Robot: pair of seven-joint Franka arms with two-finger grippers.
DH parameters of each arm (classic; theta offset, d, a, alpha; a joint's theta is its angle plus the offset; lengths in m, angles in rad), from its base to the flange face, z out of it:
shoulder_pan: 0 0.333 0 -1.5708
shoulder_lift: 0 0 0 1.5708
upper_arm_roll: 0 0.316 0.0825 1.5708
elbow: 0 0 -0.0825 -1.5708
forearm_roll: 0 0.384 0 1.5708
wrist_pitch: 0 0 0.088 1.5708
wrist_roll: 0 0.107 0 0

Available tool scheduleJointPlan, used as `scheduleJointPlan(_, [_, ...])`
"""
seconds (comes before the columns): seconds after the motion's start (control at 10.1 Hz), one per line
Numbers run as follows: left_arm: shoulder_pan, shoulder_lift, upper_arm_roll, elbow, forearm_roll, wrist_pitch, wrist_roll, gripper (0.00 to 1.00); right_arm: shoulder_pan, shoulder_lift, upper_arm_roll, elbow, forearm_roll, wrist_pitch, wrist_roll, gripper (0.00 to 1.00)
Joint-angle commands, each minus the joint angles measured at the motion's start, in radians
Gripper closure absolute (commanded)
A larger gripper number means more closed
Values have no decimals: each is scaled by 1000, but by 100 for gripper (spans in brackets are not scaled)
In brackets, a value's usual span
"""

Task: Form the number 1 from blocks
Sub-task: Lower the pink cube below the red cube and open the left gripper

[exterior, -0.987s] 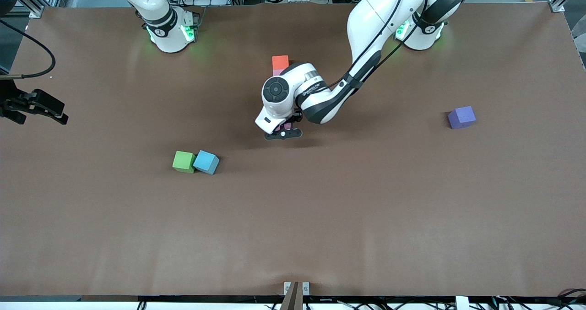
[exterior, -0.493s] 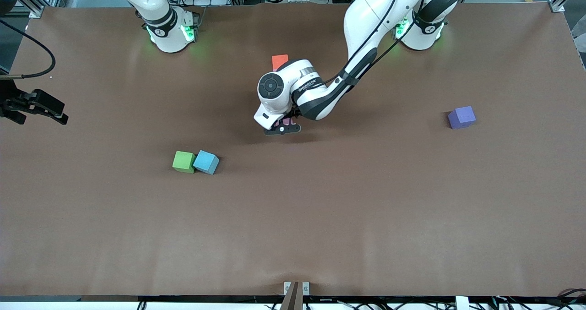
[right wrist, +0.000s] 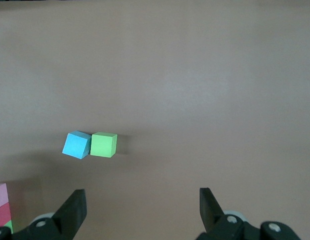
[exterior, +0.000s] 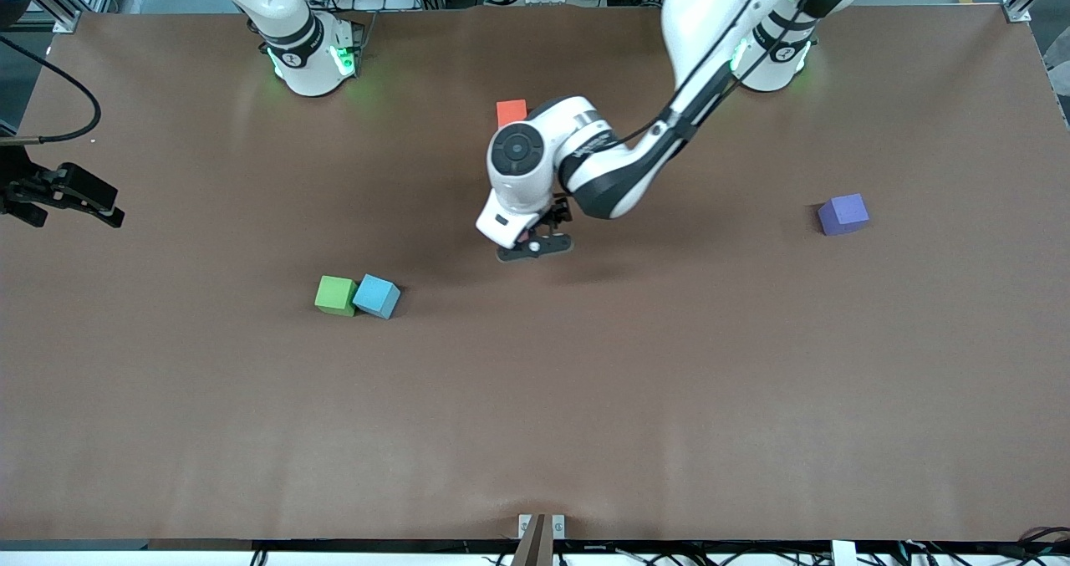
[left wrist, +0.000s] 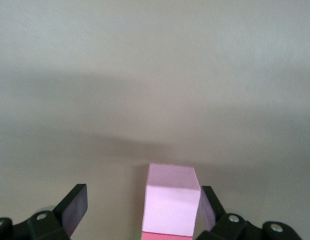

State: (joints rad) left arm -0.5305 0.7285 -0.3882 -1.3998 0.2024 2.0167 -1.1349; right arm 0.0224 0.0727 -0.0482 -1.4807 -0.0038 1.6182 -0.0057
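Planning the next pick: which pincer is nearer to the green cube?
Left. The left pincer hangs open over mid-table, toward the left arm's end from the green cube. The right pincer, open, waits off the table's edge.

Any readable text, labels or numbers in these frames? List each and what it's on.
Left arm: a dark line of print on the wrist ring near the gripper, too small and blurred to read.
Blocks (orange, green, pink), light blue cube, purple cube: plain faces, no print.
Table: no marks.
Nothing else readable.
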Motion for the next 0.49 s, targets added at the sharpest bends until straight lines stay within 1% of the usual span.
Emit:
scheduleJointPlan(0.0, [111,-63,0,-21,29,-23,-5,0,4,1,-1,10,2,-6,10,0])
scheduleJointPlan(0.1, [169,-99,0,-24,40,-38,-2,0,7,4,-1,10,4,-3,10,0])
scheduleJointPlan(0.2, [240,-138,-1,-24,43,-96,53,0,7,9,-1,10,27,8,10,0])
scheduleJointPlan(0.39, [363,-184,-3,-24,43,-122,157,0,13,27,-1,5,50,49,10,0])
